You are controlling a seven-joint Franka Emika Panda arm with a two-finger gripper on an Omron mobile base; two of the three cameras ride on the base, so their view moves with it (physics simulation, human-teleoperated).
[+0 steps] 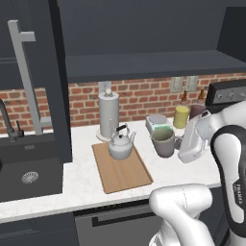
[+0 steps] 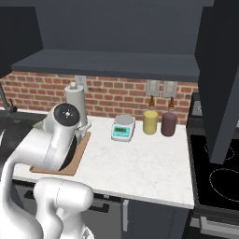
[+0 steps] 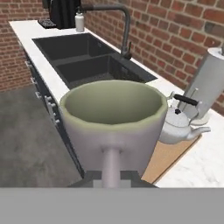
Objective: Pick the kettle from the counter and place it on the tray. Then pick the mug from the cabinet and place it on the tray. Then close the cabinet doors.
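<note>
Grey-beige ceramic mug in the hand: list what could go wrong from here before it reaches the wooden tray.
1. The grey-beige ceramic mug hangs by its handle from the shut hand, so it may swing or slip.
2. The squat silver kettle already takes the far end of the light-brown wooden tray; a landing there could knock it, so the bare near end looks safer.
3. The mug is beside the tray, over the white speckled counter, so letting go now would miss.

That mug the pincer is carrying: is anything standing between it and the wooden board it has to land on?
Nothing visible blocks the way. The mug hangs just right of the tray in the left base view. The kettle already sits on the tray's back part, so the bare front part looks like the likely spot.
</note>
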